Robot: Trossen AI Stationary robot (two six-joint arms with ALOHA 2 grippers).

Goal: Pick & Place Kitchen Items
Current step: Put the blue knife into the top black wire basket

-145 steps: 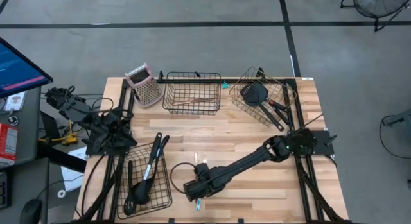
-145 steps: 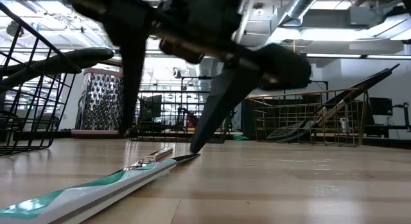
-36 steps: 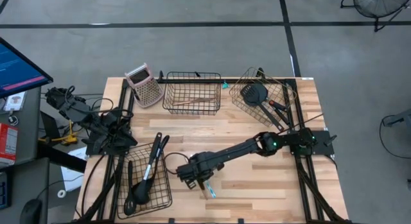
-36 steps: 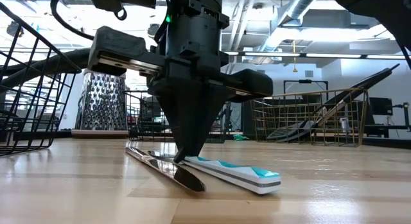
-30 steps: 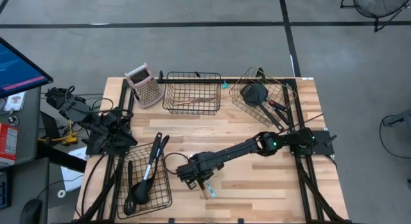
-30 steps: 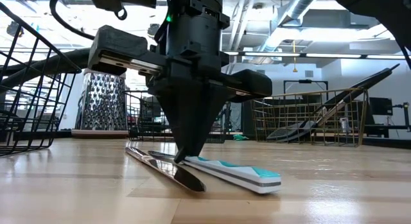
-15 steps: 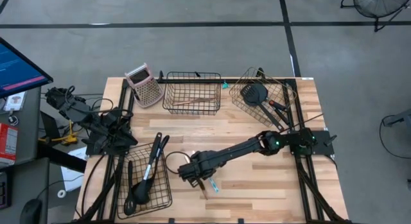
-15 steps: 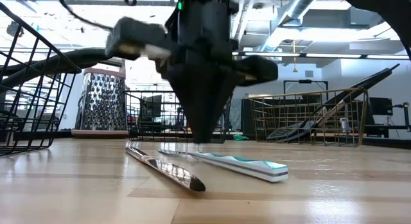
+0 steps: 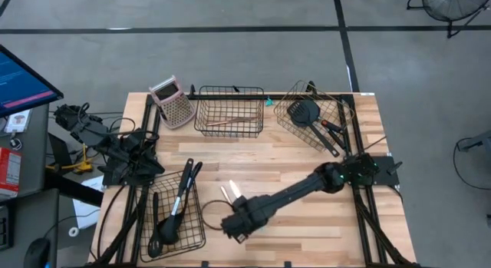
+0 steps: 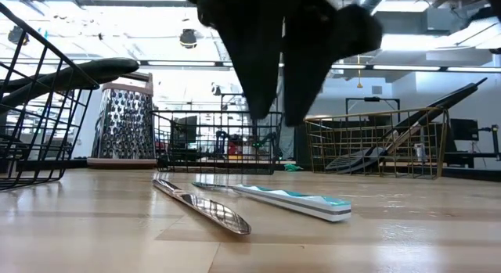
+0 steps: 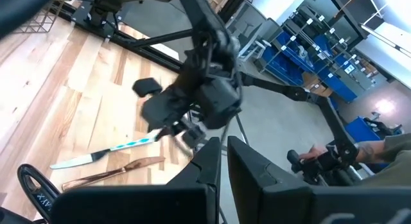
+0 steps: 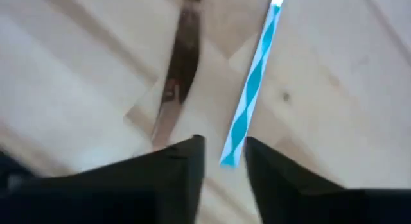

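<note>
two utensils (image 10: 258,201) lie on table (image 10: 407,234)

A robotics lab or workshop, by the look of it: bare grey concrete floor (image 9: 230,14) marked with dark lines, exposed ceiling ducts (image 10: 391,3), blue storage racks (image 11: 302,57), a monitor (image 9: 19,76) off the bench's (image 9: 284,160) left edge, possibly a floor fan (image 9: 453,3).
</note>
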